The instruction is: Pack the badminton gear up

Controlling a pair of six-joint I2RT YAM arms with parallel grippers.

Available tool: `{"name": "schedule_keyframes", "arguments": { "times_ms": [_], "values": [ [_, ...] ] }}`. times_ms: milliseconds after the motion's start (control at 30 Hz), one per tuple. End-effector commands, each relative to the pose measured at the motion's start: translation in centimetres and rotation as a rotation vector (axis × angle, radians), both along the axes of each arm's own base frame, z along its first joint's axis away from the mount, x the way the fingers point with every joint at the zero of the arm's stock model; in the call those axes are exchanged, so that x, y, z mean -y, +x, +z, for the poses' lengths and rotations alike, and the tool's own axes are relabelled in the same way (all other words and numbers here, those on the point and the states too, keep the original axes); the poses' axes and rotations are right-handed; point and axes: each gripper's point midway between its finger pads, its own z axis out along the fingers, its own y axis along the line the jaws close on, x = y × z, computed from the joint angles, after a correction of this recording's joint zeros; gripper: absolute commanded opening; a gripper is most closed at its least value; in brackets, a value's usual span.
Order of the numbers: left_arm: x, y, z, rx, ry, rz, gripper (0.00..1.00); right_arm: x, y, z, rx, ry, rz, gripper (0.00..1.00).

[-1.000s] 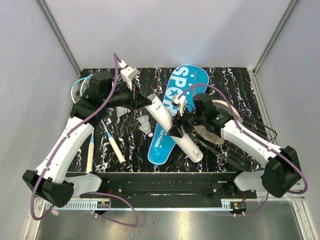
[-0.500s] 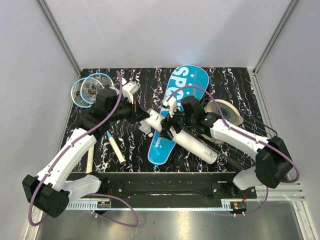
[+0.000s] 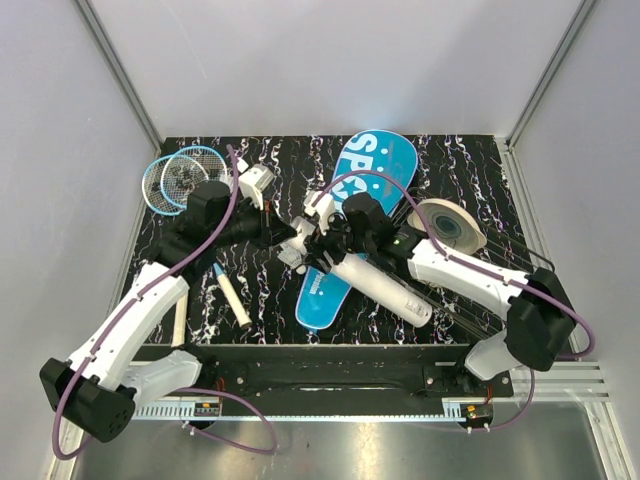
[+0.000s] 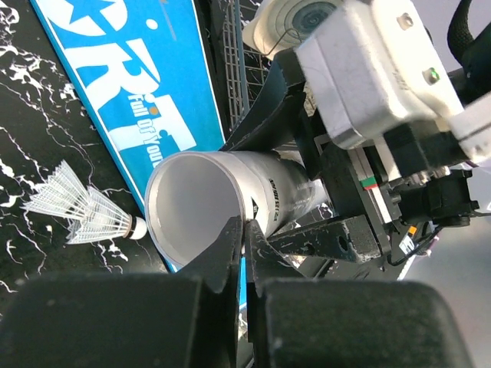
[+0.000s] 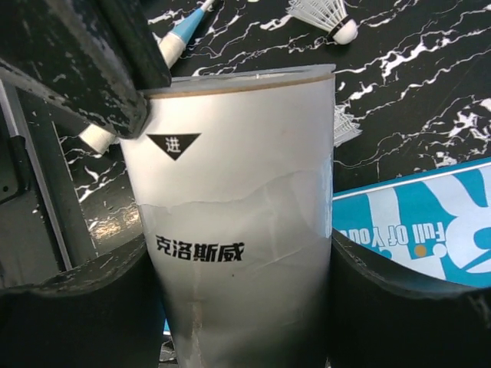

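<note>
The long white tube [image 3: 375, 283] lies slanted over the blue "SPORT" cover [image 3: 372, 165], its open mouth [image 4: 196, 201] towards the left arm. My left gripper [image 3: 292, 233] [image 4: 245, 224] is shut on the tube's rim. My right gripper [image 3: 322, 250] [image 5: 239, 241] is shut on the tube [image 5: 238, 222] just behind the mouth, a finger [image 5: 399, 307] pressed on each side. A shuttlecock [image 4: 86, 215] [image 5: 326, 14] lies on the table beside the mouth. Two light-blue rackets [image 3: 180, 178] lie at the left, handles [image 3: 233, 300] towards me.
A black wire basket [image 3: 480, 295] sits at the right under the right arm, with a round woven disc [image 3: 447, 225] leaning at its far end. Grey walls close in the table [image 3: 480, 170] on three sides.
The tube's mouth and my left gripper have come nearer and lower. My right gripper let go, slid left along the tube towards the mouth, and closed on it again.
</note>
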Motion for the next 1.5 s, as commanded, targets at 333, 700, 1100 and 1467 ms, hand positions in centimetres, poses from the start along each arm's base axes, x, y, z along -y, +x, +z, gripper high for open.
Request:
{"name": "schedule_keyframes", "arguments": {
  "times_ms": [333, 700, 1100, 1467],
  "values": [
    [-5.6, 1.4, 5.3, -0.029, -0.234, 0.264, 0.00, 3.9, 1.5, -0.4, 0.302, 0.050, -0.110, 0.27],
    [-11.5, 2.4, -8.8, -0.398, 0.110, 0.659, 0.00, 4.0, 0.5, 5.1, 0.261, 0.173, -0.148, 0.26],
    [-9.9, 2.6, -19.0, -0.466, 0.325, 0.780, 0.29, 4.1, -1.6, 7.9, 0.278, 0.273, -0.085, 0.26],
    [-12.4, 8.4, -14.3, -0.420, 0.174, 0.822, 0.75, 4.5, -2.2, 7.3, 0.266, 0.287, -0.083, 0.27]
  ]
}}
